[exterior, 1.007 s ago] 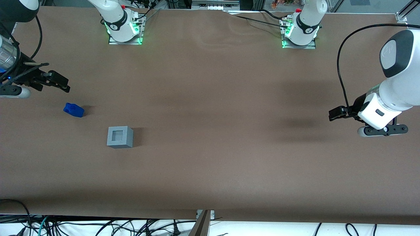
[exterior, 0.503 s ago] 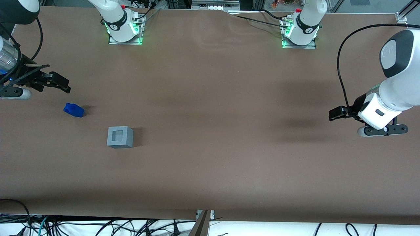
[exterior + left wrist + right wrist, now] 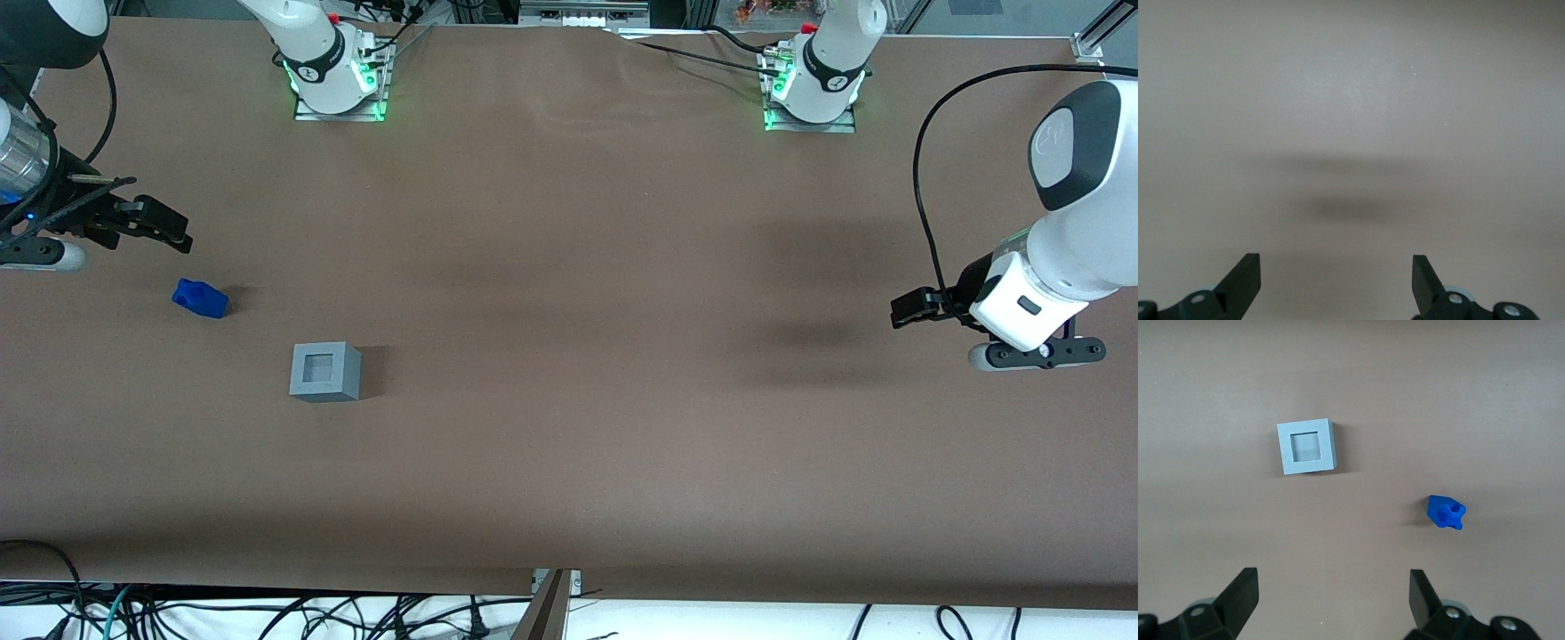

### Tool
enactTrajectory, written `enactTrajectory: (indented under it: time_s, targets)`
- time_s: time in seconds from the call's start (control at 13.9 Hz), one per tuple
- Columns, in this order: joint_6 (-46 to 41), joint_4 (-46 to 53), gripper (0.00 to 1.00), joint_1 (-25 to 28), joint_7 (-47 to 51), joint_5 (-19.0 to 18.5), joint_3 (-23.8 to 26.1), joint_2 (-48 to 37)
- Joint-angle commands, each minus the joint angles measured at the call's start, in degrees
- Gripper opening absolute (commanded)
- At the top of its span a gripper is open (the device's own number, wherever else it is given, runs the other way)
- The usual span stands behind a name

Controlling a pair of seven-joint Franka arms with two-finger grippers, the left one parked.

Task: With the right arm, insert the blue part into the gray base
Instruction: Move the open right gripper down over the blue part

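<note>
The blue part (image 3: 200, 299) (image 3: 1445, 513) lies on its side on the brown table, toward the working arm's end. The gray base (image 3: 324, 372) (image 3: 1307, 447) stands upright a little nearer the front camera than the blue part, its square recess facing up and empty. My right gripper (image 3: 164, 227) (image 3: 1333, 590) hangs above the table, farther from the front camera than the blue part and apart from it. Its fingers (image 3: 1241, 590) are spread wide with nothing between them.
The brown table (image 3: 569, 400) spreads wide around both objects. Two arm bases (image 3: 336, 76) with green lights stand along the edge farthest from the front camera. Cables (image 3: 267, 613) hang below the table's near edge.
My right gripper has barely moved; the blue part and gray base have not moved.
</note>
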Motion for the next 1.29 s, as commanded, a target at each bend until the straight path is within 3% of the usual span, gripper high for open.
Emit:
enactTrajectory:
  time_s: [0.0, 0.29, 0.43, 0.58, 0.79, 1.22]
  targets:
    - [-1.26, 0.72, 1.00, -0.50, -0.63, -0.39, -0.11, 0.79]
    - [-4.43, -1.04, 1.00, -1.29, -0.55, -0.92, -4.84, 2.64]
    - [-2.07, -3.75, 0.99, -1.29, -0.55, -4.41, -6.52, 3.07]
    - [4.68, -8.58, 0.99, -1.46, -0.55, -7.34, -7.48, 2.99]
    - [11.99, -15.00, 0.99, -1.55, -1.16, -6.90, -9.94, 2.99]
    - [34.75, -28.89, 0.98, -1.64, -6.35, -5.85, -14.17, 4.82]
